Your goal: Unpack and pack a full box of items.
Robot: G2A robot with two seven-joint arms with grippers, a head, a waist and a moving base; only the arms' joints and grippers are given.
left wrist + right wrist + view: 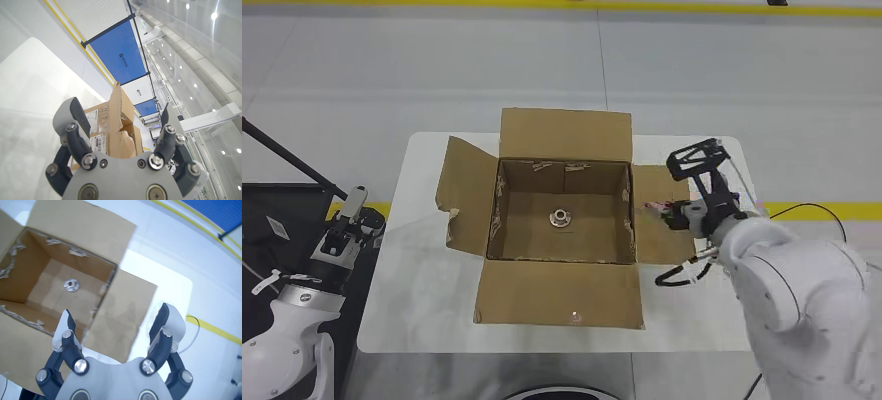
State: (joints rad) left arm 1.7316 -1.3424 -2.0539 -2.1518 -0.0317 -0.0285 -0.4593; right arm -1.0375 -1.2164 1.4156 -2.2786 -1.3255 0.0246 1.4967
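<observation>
top: overhead, down | L wrist: low, faces up | R wrist: near, above | shared: box (562, 295)

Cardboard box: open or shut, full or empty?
Open, nearly empty: the cardboard box has all four flaps folded outward, and just one small metal part lies on its floor.

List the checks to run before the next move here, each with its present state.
1. Box flaps folded outward, opening unobstructed: ok.
2. Metal part lies alone near the middle of the box floor: ok.
3. Right gripper open and empty, near the box's side flap: ok.
4. Left gripper open and empty: ok, though it sits beyond the table edge.
5. Part's rim tall enough for the fingers to grip: cannot tell.
</observation>
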